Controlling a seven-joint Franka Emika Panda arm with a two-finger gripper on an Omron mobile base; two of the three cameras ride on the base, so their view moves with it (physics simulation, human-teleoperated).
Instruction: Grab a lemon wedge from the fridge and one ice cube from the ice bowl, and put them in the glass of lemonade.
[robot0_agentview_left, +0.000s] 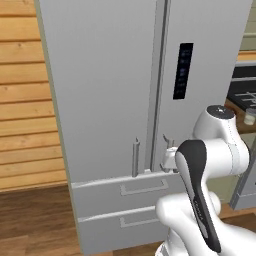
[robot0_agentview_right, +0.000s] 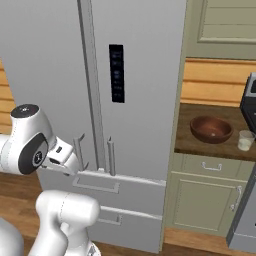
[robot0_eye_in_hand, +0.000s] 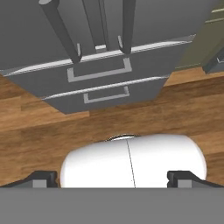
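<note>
Your gripper stands with its jaws spread wide and nothing between them; in the hand view the two dark fingertips sit far apart at the bottom, looking down at the wood floor and at the lower front of the fridge. That view gives you the two drawers with their projecting bar pulls and the bottom ends of the two vertical bar handles from close by, which neither base camera shows so plainly. In the right base view the gripper hangs just in front of the left door's handle, near its lower end, with the fingers not closed on anything (whether a finger touches the bar you cannot tell from here). In the left base view the arm's own elbow covers most of the hand, so you get only a little of the gripper beside the handles. Both upper doors look closed in every view, so the lemon wedge cannot be seen. The right base view adds what the others lack: on the brown counter to the right of the fridge sits the ice bowl, and just right of it, apart from it, the glass of lemonade. The bowl's contents are too small to make out. The left base view catches the glass only at its right edge, and shows wood-panelled wall left of the fridge.
</note>
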